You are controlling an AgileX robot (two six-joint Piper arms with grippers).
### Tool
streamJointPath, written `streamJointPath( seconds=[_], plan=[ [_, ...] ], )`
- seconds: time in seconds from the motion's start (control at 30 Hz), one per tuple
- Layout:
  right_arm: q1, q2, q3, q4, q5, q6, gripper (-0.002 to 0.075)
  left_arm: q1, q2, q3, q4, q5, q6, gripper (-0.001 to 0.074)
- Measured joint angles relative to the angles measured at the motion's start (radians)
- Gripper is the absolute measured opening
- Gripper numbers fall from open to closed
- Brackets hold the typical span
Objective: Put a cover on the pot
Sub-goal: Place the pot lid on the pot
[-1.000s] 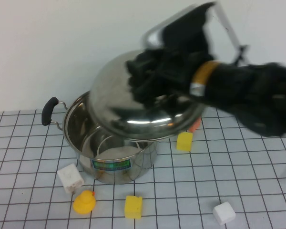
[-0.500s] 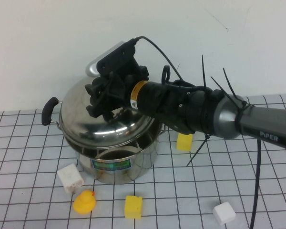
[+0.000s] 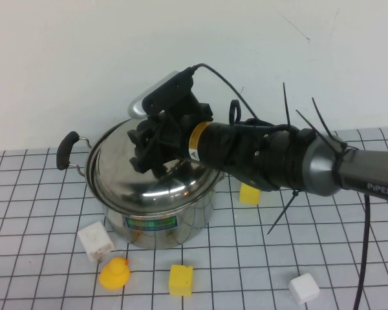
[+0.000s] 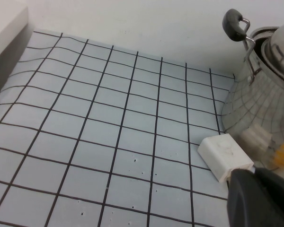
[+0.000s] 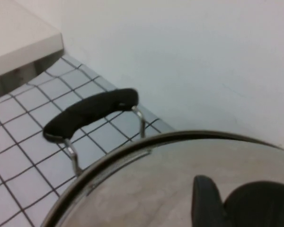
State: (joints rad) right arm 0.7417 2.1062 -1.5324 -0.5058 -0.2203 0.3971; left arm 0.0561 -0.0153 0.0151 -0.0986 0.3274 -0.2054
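The shiny steel pot point(image 3: 195, 212) with a green-blue label stands at the middle left of the gridded table. Its black left handle point(image 3: 67, 150) sticks out. The domed steel lid point(image 3: 149, 184) lies on the pot's rim, roughly level. My right gripper point(image 3: 156, 152) is above the lid's middle, holding the lid's black knob. In the right wrist view the lid point(image 5: 146, 189), knob point(image 5: 260, 205) and pot handle point(image 5: 90, 113) show. My left gripper point(image 4: 260, 198) is over the table left of the pot point(image 4: 255, 104), shut and empty, out of the high view.
Around the pot lie a white block point(image 3: 95, 240), a yellow duck point(image 3: 114, 272), two yellow blocks point(image 3: 181, 279) point(image 3: 249, 192) and a second white block point(image 3: 304, 288). A white wall stands close behind. The white block point(image 4: 225, 156) lies just ahead of my left gripper.
My right gripper has carried the lid from high and tilted at the pot's right down and left onto the pot's rim. The left arm has not visibly moved.
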Motion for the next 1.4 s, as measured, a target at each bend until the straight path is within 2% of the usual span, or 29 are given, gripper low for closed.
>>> streamJointPath(
  seconds=[0.53,1.4],
  plan=[
    [-0.02,0.017,0.001,0.007,-0.12,0.0,0.034,0.0,0.0,0.0,0.0,0.0,-0.002,-0.0003],
    [-0.02,0.045,0.001,0.006,-0.12,-0.03,0.034,0.0,0.0,0.0,0.0,0.0,-0.002,-0.0003]
  ],
)
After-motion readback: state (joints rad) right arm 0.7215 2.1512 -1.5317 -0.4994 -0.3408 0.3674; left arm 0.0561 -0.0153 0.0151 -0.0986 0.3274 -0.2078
